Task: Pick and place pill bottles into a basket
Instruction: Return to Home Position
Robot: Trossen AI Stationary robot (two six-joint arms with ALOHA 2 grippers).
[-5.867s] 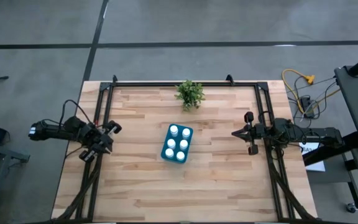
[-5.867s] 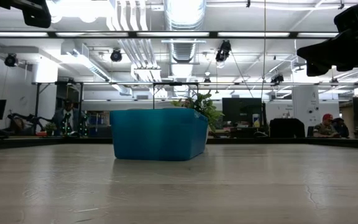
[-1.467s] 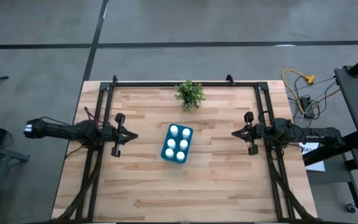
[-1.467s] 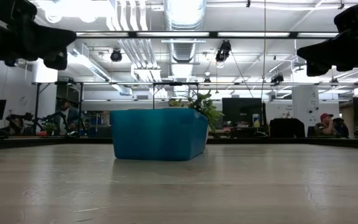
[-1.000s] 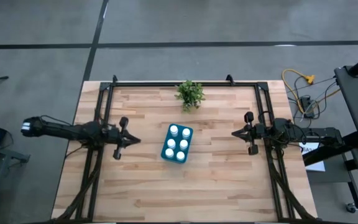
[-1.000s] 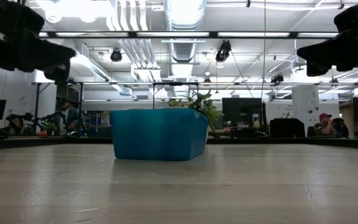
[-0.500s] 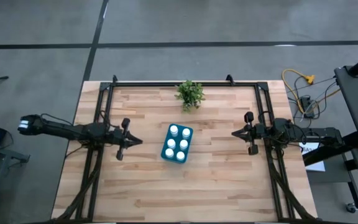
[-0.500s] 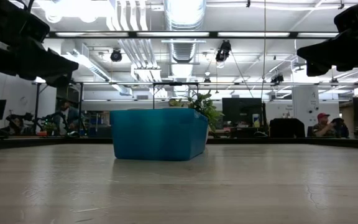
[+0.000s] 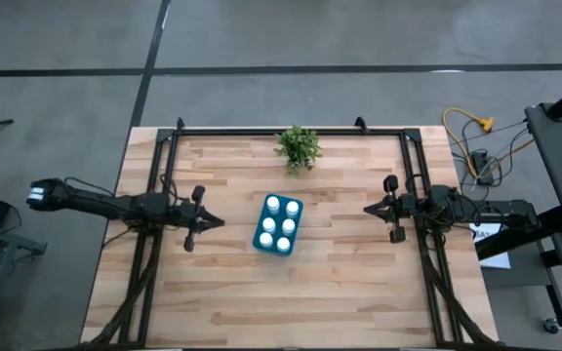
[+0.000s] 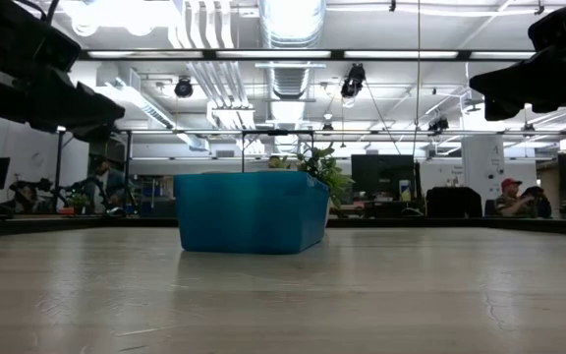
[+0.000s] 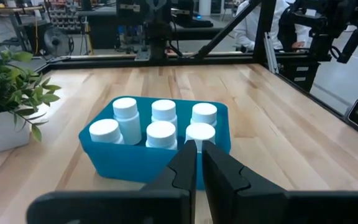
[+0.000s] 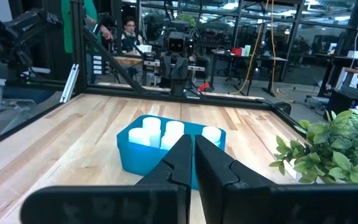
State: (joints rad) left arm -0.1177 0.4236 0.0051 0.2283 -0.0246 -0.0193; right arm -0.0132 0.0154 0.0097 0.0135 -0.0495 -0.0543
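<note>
Left wrist view: the left gripper (image 11: 197,163) has its two fingers pressed almost together, with only a thin slit between them, and it holds nothing. Just past the fingertips stands the teal basket (image 11: 129,165) on the wooden table (image 11: 278,137). All six pill bottles (image 11: 162,134) stand upright inside it, caps up, in two rows of three. To one side of the basket, a little farther off, is the small potted plant (image 11: 11,93).

In the high view, the left arm has changed since some seconds ago. Then it was drawn back at the left edge of the table with its gripper turned askew. Now it lies straight and points at the basket, near it but clearly apart. In the last half second it has hardly moved.

The right gripper (image 9: 369,208) has kept its place on the other side of the basket. Its fingers are closed and empty in its own wrist view.

No bottle is left on the bare table, so I judge that the placing is finished. The left arm seems to be settling into a rest pose that mirrors the right one.
</note>
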